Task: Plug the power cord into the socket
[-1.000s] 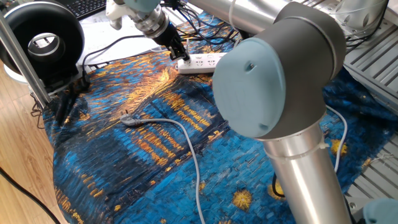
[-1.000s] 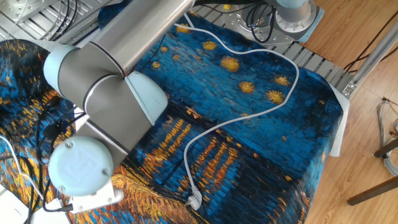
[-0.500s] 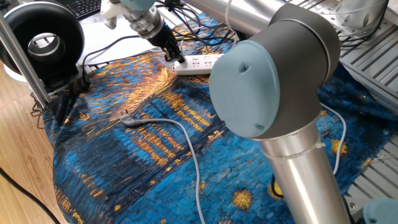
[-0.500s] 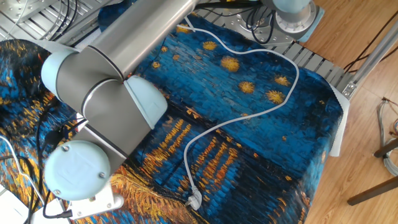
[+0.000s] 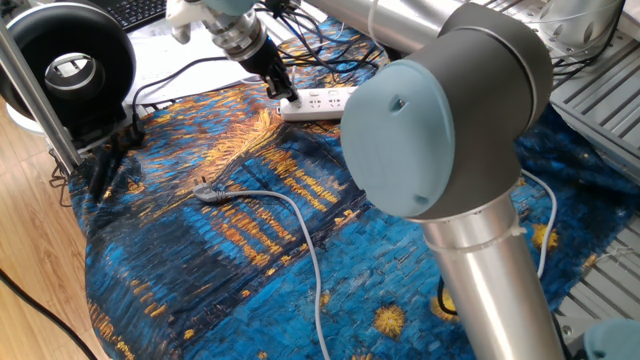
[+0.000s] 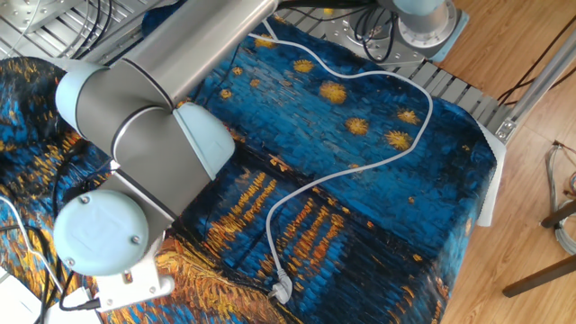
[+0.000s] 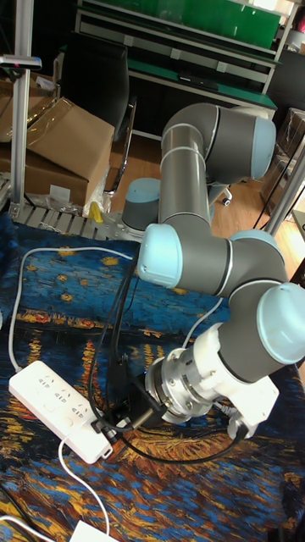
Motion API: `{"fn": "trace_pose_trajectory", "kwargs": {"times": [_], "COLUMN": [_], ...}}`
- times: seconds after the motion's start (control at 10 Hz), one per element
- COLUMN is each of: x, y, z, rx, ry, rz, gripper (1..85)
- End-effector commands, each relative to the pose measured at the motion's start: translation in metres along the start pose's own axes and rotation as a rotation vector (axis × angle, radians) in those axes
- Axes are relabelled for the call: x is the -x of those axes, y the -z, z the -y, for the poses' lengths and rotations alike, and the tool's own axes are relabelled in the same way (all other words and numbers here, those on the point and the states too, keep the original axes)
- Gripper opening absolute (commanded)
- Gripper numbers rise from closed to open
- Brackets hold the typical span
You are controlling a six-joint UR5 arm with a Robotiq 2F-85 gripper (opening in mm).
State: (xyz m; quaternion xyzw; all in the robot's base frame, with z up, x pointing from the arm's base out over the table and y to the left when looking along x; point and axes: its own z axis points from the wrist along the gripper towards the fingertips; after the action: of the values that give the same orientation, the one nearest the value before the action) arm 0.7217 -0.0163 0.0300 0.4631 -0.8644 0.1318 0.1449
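Starry-night cloth (image 5: 250,250) over table

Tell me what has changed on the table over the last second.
The gripper shifted slightly left along the end of the power strip, and the strip slid a little left with it. The arm's big elbow joint swung a bit. The grey cable and its plug on the blue cloth lie as before.
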Motion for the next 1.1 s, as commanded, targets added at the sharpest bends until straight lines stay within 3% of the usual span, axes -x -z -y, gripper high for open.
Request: {"fn": "trace_pose_trajectory", "kwargs": {"times": [0.0,0.2,0.4,0.5,0.6,0.7,0.8,0.9,1.0], "x": [-0.002,-0.004,0.002,0.009,-0.002,0.0,-0.013,-0.018,-0.025], "y": [-0.007,-0.006,0.012,0.016,0.014,0.018,0.022,0.027,0.035], "z": [-0.002,-0.001,-0.006,-0.011,0.0,0.003,0.015,0.017,0.023], "rx": [0.028,0.038,0.027,0.041,0.038,0.068,0.051,0.064,0.063], "ry": [0.011,0.017,-0.007,-0.009,0.069,0.14,0.178,0.17,0.165], "rz": [0.042,0.05,0.016,0.034,0.027,0.082,0.06,0.065,0.062], "gripper": [1.3,1.3,1.3,1.3,20.3,62.7,78.3,83.3,82.7]}}
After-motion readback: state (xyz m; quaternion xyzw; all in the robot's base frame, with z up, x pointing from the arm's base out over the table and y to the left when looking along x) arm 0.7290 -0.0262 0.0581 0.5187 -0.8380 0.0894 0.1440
